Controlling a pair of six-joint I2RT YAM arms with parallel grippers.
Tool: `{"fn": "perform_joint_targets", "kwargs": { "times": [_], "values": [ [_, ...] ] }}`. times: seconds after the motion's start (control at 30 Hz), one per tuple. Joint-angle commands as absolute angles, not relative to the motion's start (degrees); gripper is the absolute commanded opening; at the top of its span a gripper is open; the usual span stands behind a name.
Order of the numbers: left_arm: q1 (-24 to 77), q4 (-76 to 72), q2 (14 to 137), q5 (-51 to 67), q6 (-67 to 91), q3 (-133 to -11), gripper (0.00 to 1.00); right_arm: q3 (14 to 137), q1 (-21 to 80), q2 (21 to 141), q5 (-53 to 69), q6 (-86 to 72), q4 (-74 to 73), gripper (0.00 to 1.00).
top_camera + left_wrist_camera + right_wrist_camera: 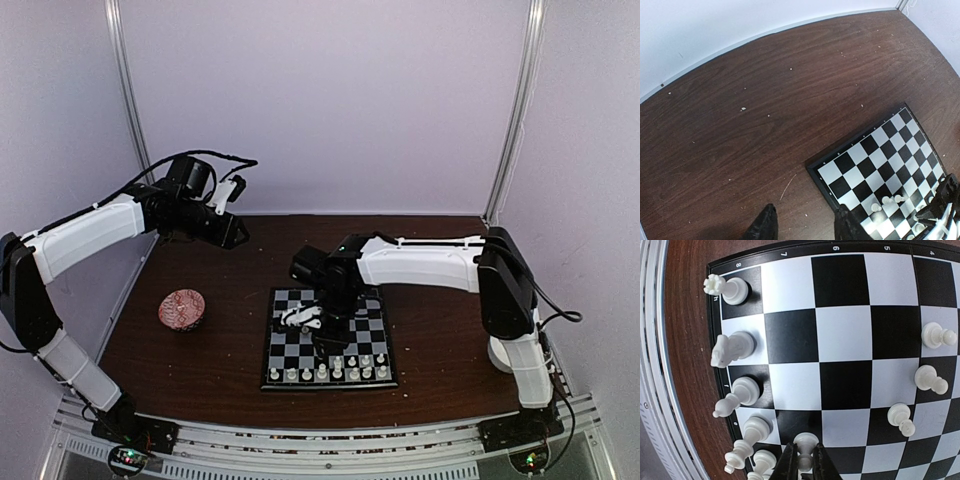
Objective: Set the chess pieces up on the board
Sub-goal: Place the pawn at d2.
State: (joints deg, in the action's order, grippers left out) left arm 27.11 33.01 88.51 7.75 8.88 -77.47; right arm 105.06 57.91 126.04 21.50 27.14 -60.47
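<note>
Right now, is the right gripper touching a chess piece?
Touching. In the right wrist view the right gripper pinches a white pawn between its fingers.

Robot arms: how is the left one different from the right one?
The right gripper is down on the board, fingers shut on a white pawn. The left gripper hangs over the wooden table, fingers apart and empty. Both arms are white and black.

Board (845, 335) rim nos.: 8, 7, 6, 5, 4.

chess pieces (322, 372) on near rows of board (290, 345), bowl (182, 308) left
</note>
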Motion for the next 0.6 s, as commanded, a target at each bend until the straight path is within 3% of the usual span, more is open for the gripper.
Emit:
{"fn": "perform_joint_targets", "kwargs": {
  "times": [0.0, 0.57],
  "values": [
    [27.21, 31.80, 87.36, 8.17, 8.17, -78.22, 0.40, 105.29, 58.64, 127.50, 22.24, 28.04, -61.58, 0.13],
    [27.19, 31.79, 87.44, 8.26, 8.17, -78.21, 0.40, 105.94, 58.94, 128.02, 20.68, 28.08, -61.83, 0.18]
  ]
}}
